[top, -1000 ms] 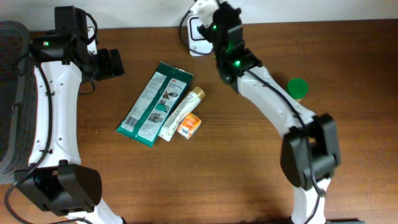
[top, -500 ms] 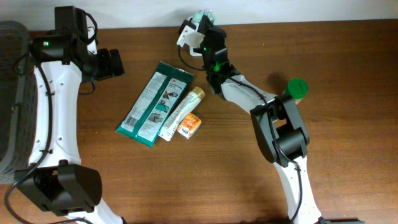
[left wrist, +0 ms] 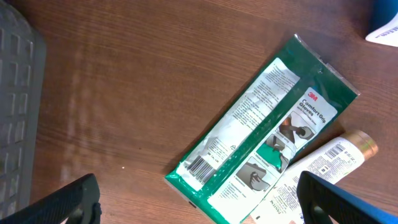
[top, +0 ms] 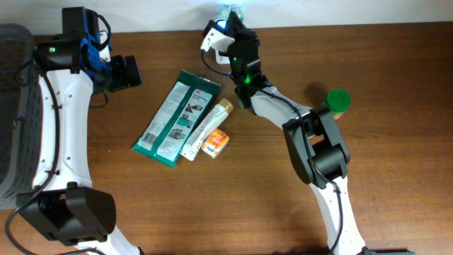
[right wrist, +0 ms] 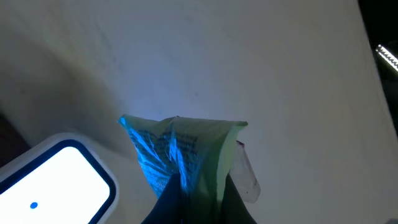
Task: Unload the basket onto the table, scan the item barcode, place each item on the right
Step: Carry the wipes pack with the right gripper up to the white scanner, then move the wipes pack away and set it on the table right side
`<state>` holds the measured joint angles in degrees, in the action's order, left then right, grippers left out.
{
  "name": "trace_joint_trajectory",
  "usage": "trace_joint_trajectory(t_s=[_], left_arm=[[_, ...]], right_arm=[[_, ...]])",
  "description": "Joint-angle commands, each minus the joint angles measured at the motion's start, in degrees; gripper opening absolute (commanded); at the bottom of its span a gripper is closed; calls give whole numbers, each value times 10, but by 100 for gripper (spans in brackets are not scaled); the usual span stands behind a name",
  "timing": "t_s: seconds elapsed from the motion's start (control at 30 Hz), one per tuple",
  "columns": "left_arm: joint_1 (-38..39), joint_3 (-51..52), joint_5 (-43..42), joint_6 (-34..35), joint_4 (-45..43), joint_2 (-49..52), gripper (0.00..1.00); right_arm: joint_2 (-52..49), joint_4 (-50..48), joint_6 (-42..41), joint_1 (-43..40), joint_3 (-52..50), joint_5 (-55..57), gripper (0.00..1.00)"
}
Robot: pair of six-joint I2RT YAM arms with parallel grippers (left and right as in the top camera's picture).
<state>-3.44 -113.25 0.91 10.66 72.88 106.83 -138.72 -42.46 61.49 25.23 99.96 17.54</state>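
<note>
My right gripper [top: 231,23] is at the table's back edge, shut on a small green packet [top: 232,10]. In the right wrist view the packet [right wrist: 180,146] sticks up from between my dark fingertips [right wrist: 166,202], in front of the pale wall and lit blue on its left side. The white scanner [right wrist: 53,180], with its blue rim, sits just left of and below the packet. My left gripper [top: 124,71] hovers open at the back left, with nothing between its fingers [left wrist: 68,202].
A green 3M pack [top: 177,117] lies mid-table, its barcode showing in the left wrist view [left wrist: 261,130]. Beside it lie a white tube [top: 209,127] and a small orange box [top: 215,142]. A green-lidded bottle [top: 338,100] stands to the right.
My right arm has lowered its gripper with the packet, staying near the scanner; blue light now falls on the packet. The left arm has not moved.
</note>
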Motion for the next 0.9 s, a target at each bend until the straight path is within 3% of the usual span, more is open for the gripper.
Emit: trace_joint_trajectory(t_s=[0.0, 0.27, 0.53, 0.73, 0.87], left_arm=[[0, -4, 4, -5, -1, -8, 99], [0, -4, 4, -5, -1, -8, 99], [0, -4, 4, -5, -1, -8, 99], [0, -4, 4, -5, -1, -8, 99], [0, -4, 4, -5, -1, -8, 99]], right_arm=[[-2, -4, -4, 5, 8, 10, 4], [35, 49, -40, 10, 8, 14, 4], [219, 289, -191, 6, 8, 16, 4], [369, 664, -487, -7, 8, 16, 4], [377, 886, -660, -52, 7, 7, 4]])
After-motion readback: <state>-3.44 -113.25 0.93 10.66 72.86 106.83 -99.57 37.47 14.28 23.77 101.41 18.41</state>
